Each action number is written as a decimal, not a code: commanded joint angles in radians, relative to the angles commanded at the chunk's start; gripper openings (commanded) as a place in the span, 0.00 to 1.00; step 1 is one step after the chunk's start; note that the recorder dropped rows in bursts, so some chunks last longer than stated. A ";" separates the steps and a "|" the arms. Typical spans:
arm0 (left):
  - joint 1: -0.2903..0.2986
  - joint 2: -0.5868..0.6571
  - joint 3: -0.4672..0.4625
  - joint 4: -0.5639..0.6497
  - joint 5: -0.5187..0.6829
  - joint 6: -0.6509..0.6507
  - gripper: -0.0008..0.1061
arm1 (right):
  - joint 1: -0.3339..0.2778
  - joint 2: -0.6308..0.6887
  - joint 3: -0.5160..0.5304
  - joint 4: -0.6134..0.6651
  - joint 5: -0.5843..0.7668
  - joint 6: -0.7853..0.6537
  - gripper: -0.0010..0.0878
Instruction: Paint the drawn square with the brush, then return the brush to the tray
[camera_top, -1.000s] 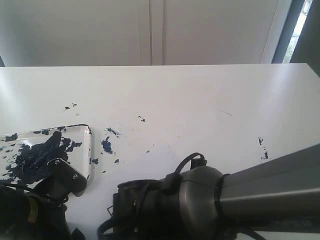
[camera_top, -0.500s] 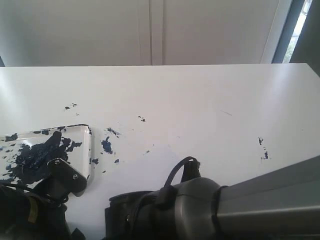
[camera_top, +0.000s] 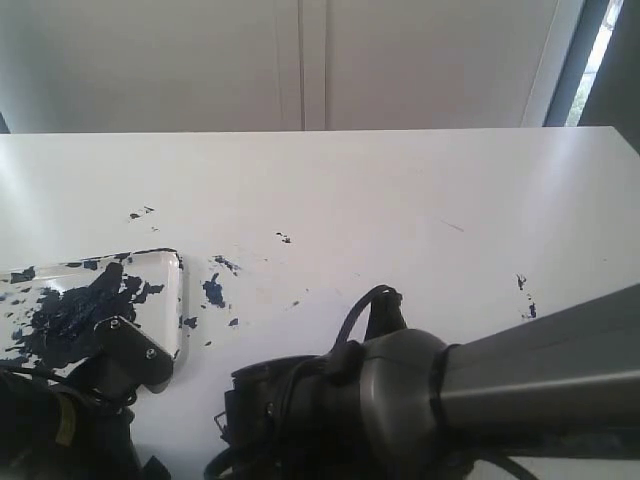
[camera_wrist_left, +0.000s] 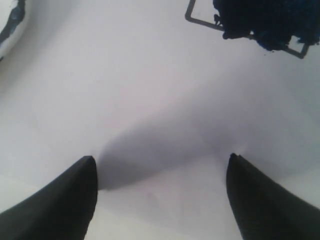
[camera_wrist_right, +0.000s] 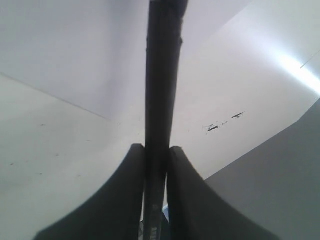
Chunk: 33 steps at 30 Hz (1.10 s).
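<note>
Looking down my right wrist camera first, I see the right hand (camera_wrist_right: 156, 149) clenched on the brush (camera_wrist_right: 161, 75), both fingers pressed flat against the black handle, which runs straight away from the lens; its tip is out of shot, so I cannot tell where the bristles are. My left hand (camera_wrist_left: 161, 159) is released, its two dark fingers spread wide with nothing between them, hovering over plain white surface. Just beyond those fingers lies the drawn square (camera_wrist_left: 260, 22), thin black outline showing, much of the visible interior covered in dark blue paint and one corner bare white. In the exterior view the right arm (camera_top: 480, 390) fills 5 o'clock and the left arm (camera_top: 60, 420) sits at 7 o'clock, hiding the square. At 8 o'clock the tray (camera_top: 178, 300) rests on the table (camera_top: 400, 190), smeared with a blue blob. Paint splatters (camera_top: 213, 292) dot the table just beside it, towards 3 o'clock. At 12 o'clock stands a pale wall (camera_top: 300, 60).
</note>
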 joint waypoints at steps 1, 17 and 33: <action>0.000 0.000 0.000 0.000 0.000 0.000 0.71 | 0.000 0.000 0.000 0.000 0.000 0.004 0.01; 0.000 0.000 0.000 0.000 0.000 0.000 0.71 | 0.000 0.000 0.000 0.003 0.000 0.041 0.01; 0.000 0.000 0.000 0.000 0.000 0.000 0.71 | 0.002 0.000 0.000 0.090 0.000 -0.030 0.01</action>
